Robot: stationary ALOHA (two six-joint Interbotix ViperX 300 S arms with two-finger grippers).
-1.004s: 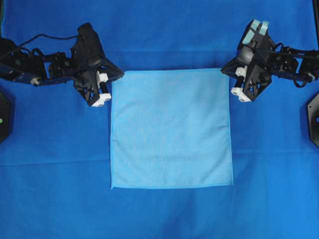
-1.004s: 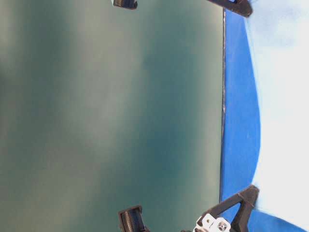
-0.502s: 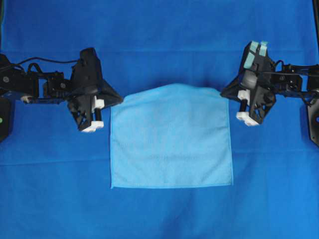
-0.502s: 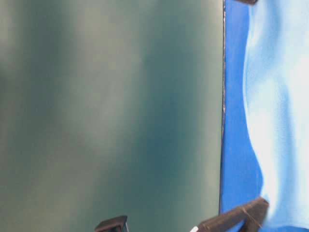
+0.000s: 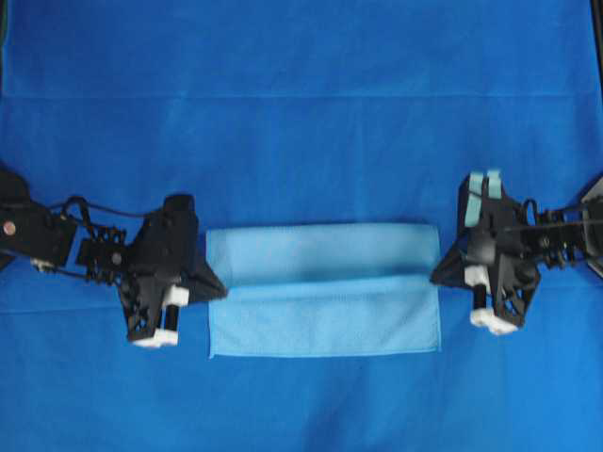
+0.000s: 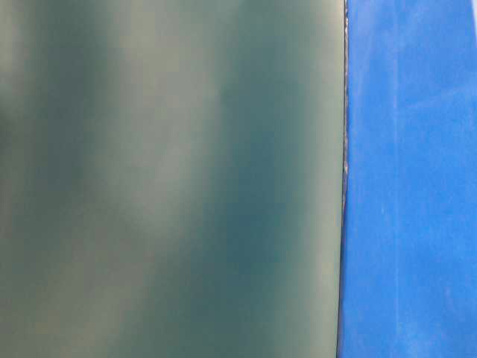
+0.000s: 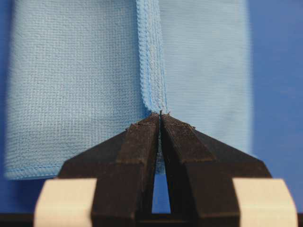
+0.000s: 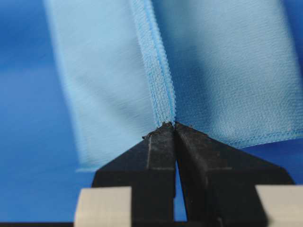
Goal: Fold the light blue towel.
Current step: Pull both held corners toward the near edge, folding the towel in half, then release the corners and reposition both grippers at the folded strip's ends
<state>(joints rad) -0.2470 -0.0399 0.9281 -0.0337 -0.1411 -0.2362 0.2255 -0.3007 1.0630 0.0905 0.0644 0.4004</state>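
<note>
Two grippers hold the light blue towel [image 5: 323, 290] for you, one at each end of its lifted edge. In the overhead view the left gripper [image 5: 219, 288] sits at the towel's left side and the right gripper [image 5: 439, 275] at its right side, both over the royal-blue table covering [image 5: 301, 113]. You can see the towel as a wide band across the middle of the table, with its far portion raised and carried over the near portion; a soft shadow runs along the line where the lifted layer hangs above the flat one. The near hem lies flat on the covering.

Look at the left wrist view: the black fingertips [image 7: 142, 137] are pressed together with the stitched hem [image 7: 152, 61] of the towel [image 7: 71, 85] pinched between them, the cloth hanging away to both sides of the hem. The right wrist view shows you the same: its fingertips [image 8: 158, 142] are closed tight on the hem [image 8: 158, 71], the towel [image 8: 227, 66] spreading beyond, somewhat blurred on the left.

The table-level view gives you only a dull green backdrop [image 6: 171, 179] and a strip of the blue covering [image 6: 410, 179].
</note>
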